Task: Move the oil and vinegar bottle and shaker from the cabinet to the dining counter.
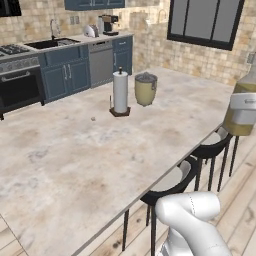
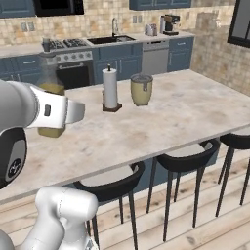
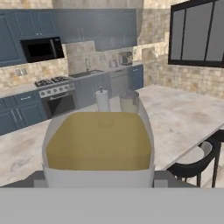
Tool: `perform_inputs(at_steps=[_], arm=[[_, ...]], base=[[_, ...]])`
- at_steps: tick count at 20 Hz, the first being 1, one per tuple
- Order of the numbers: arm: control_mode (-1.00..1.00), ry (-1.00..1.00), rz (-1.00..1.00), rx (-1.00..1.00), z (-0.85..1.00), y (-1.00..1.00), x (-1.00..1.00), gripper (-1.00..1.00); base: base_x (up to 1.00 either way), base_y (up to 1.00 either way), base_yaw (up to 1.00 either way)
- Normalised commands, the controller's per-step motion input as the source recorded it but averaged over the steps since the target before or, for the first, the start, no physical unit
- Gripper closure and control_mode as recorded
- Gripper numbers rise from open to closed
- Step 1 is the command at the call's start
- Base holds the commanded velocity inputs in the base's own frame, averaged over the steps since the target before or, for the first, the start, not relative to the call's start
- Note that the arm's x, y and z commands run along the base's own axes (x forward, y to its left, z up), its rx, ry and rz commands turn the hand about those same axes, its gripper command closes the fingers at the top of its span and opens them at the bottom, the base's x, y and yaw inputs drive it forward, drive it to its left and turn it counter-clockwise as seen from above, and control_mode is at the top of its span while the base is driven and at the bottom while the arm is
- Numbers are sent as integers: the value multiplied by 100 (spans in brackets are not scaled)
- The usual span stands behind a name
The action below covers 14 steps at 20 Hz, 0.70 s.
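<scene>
My gripper (image 1: pixel 243 107) (image 2: pixel 58 111) is shut on the oil and vinegar bottle (image 1: pixel 239 127) (image 2: pixel 49 131), a clear bottle of yellow-olive liquid. It hangs upright in the air by the stool-side edge of the dining counter (image 1: pixel 75 165) (image 2: pixel 171 117), a beige marbled island top. In the hand view the bottle (image 3: pixel 98 140) is very close and hides the fingertips, with the dining counter (image 3: pixel 188 113) beyond it. The shaker and the cabinet are out of view.
On the island stand a white paper towel roll (image 1: pixel 120 92) (image 2: pixel 110 88) and a beige lidded pot (image 1: pixel 145 89) (image 2: pixel 141 90). Dark stools (image 1: pixel 172 182) (image 2: pixel 112 185) line the near edge. Blue cupboards with stove (image 2: pixel 73 61) and sink run along the far wall.
</scene>
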Motion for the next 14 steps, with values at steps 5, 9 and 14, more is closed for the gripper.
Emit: perform_inputs(at_steps=[5,9,14], arm=[[100,0,0,0,0,0,0,100],[100,0,0,0,0,0,0,100],[100,0,0,0,0,0,0,100]], base=[[0,0,0],[0,0,0],[0,0,0]])
